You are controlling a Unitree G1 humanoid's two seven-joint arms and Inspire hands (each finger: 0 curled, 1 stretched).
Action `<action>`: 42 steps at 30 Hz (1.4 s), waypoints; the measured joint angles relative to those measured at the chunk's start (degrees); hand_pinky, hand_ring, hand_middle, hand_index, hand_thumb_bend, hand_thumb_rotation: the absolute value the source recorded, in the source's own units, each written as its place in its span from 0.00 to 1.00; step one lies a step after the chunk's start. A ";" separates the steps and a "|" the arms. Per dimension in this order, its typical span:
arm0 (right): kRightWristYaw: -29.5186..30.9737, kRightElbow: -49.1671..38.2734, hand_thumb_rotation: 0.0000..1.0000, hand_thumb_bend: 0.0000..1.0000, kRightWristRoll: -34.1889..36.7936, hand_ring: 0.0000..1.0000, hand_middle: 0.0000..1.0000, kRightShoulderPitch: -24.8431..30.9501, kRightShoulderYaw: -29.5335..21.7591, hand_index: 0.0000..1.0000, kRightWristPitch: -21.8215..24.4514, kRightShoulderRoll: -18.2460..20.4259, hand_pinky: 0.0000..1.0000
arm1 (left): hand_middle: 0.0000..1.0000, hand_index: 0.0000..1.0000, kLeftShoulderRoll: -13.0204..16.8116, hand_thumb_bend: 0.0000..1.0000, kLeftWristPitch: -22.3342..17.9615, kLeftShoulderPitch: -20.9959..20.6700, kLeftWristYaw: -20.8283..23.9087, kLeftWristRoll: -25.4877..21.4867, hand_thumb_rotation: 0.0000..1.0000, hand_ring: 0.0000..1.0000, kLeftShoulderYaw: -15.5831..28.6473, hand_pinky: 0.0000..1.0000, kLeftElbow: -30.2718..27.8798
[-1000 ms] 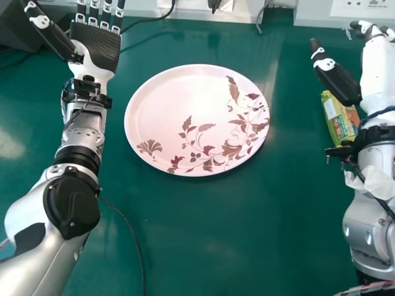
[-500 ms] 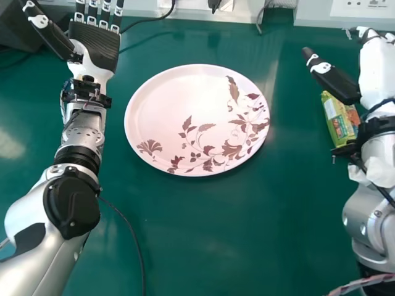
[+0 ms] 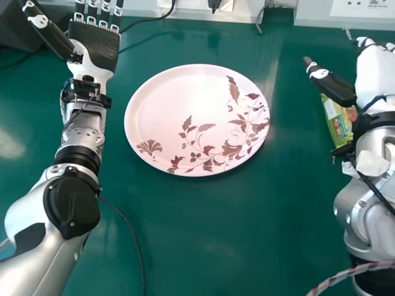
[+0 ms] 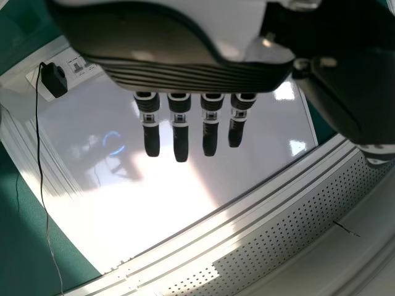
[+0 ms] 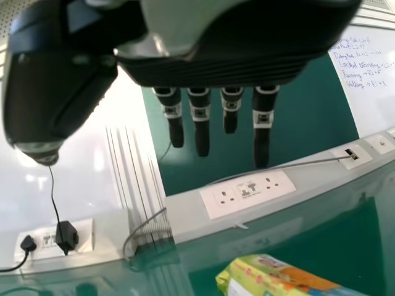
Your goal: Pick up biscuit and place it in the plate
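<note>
Head view: a round pale-pink plate (image 3: pixel 166 98) with reddish-brown leaves and flowers lies mid-picture on the green counter (image 3: pixel 185 246). To its right, the yellow-green biscuit packet (image 3: pixel 336 122) rests on the counter, partly covered by my right arm (image 3: pixel 373 148). My right hand (image 3: pixel 375 77) is empty, thumb spread toward the plate. My left hand (image 3: pixel 95 46) is at upper left, open and empty.

Left wrist view: my left hand (image 4: pixel 185 71) has straight fingers.

Right wrist view: my right hand (image 5: pixel 216 65) has extended fingers, apart from the packet.
</note>
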 measured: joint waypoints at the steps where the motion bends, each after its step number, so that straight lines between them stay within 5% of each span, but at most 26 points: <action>1: 0.01 0.20 0.67 0.91 0.23 0.82 0.89 -0.04 -0.07 0.93 -0.04 0.00 0.70 | 0.94 0.95 0.00 1.00 0.00 0.00 0.00 0.00 0.52 0.89 0.00 0.86 0.00; 18: 0.17 6.32 0.64 0.85 6.05 0.83 0.91 -0.72 -1.37 0.96 0.35 -0.54 0.72 | 0.93 0.95 0.05 1.00 0.52 -0.01 -0.63 -0.36 0.51 0.89 0.02 0.94 0.02; 42: -0.90 12.13 0.64 0.87 9.14 0.82 0.90 -1.70 0.13 0.95 4.12 -3.04 0.71 | 0.92 0.94 0.08 1.00 0.44 -0.02 -0.18 -0.38 0.58 0.88 0.02 0.84 0.04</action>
